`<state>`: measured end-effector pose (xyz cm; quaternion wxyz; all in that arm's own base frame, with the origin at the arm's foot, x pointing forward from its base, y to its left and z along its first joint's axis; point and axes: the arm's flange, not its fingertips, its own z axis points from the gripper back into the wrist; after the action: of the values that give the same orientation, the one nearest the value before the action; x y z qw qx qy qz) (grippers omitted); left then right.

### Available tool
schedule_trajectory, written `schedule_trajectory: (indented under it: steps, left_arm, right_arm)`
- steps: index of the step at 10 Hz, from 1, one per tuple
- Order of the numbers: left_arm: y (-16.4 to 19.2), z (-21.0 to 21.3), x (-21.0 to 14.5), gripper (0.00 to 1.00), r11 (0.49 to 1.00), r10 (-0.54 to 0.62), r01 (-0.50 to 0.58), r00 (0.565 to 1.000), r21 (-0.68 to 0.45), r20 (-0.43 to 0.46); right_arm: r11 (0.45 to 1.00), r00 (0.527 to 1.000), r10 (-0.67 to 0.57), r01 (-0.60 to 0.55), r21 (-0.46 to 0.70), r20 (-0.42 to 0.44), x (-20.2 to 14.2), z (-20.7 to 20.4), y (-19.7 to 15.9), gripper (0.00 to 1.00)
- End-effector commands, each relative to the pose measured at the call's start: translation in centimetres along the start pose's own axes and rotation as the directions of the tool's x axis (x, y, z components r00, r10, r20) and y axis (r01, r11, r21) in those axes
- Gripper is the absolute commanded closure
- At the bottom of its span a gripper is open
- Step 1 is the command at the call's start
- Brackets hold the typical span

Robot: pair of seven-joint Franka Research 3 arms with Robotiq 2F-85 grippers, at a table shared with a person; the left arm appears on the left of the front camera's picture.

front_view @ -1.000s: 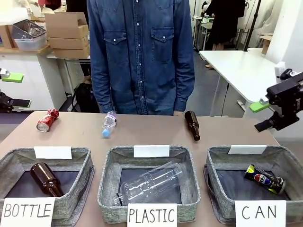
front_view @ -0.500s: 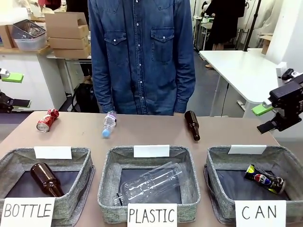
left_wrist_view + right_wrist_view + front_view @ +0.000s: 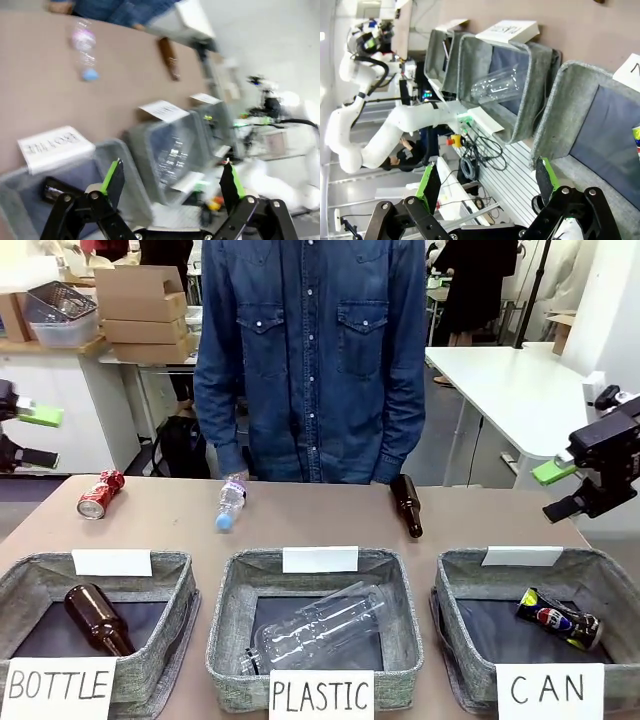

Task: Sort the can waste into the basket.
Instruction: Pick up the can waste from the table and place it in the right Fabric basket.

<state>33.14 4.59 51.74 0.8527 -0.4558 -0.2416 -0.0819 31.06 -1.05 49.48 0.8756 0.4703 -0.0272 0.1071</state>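
Pincers (image 3: 172, 164) (image 3: 486, 165) agape; two cans (image 3: 100, 493), one (image 3: 558, 618) in basket (image 3: 600, 560).

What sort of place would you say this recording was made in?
Probably a robotics lab or workshop rather than a home: hand-lettered sorting baskets set out on a shared table, stacked cardboard boxes in the background, and a plain white worktable further back.
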Motion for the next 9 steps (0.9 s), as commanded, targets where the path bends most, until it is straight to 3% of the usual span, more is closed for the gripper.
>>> schedule_trajectory:
  steps: [1, 2, 3, 4, 5, 6, 7, 9]
  left_arm:
    - [1.5, -3.1, 4.1, 0.0, 0.627, -0.064, 0.105, 0.995, 0.772, -0.083]
    - [1.8, -4.7, 4.9, 0.0, 0.506, -0.059, 0.21, 0.976, 0.837, -0.21]
    - [2.0, -4.9, 5.6, 0.0, 0.397, 0.015, 0.209, 0.972, 0.893, -0.234]
    - [2.3, -4.4, 5.9, 0.0, 0.327, 0.072, 0.196, 0.97, 0.925, -0.231]
    - [1.9, -2.3, 6.2, 0.0, 0.267, 0.078, 0.097, 0.99, 0.959, -0.122]
    - [0.7, 0.4, 6.6, 0.0, 0.299, 0.023, -0.112, 0.994, 0.948, 0.11]
    - [2.2, -4.1, 6.8, 0.0, 0.675, -0.201, 0.209, 0.975, 0.708, -0.095]
    - [2.2, -4.1, 6.8, 0.0, 0.675, -0.201, 0.209, 0.975, 0.708, -0.095]
  right_arm:
    - [1.0, 1.0, 0.014, -0.014, -0.003, -0.006, 0.0, 0.3, 0.0, 0.0]
    - [1.0, 1.0, 0.014, -0.014, -0.003, -0.006, 0.0, 0.3, 0.0, 0.0]
    - [1.0, 1.0, 0.014, -0.014, -0.003, -0.006, 0.0, 0.3, 0.0, 0.0]
    - [1.0, 1.0, 0.014, -0.014, -0.003, -0.006, 0.0, 0.3, 0.0, 0.0]
    - [1.0, 1.0, 0.014, -0.014, -0.003, -0.006, 0.0, 0.3, 0.0, 0.0]
    - [1.0, 1.0, 0.014, -0.014, -0.003, -0.006, 0.0, 0.3, 0.0, 0.0]
    - [1.0, 1.0, 0.014, -0.014, -0.003, -0.006, 0.0, 0.3, 0.0, 0.0]
    - [1.0, 1.0, 0.014, -0.014, -0.003, -0.006, 0.0, 0.3, 0.0, 0.0]
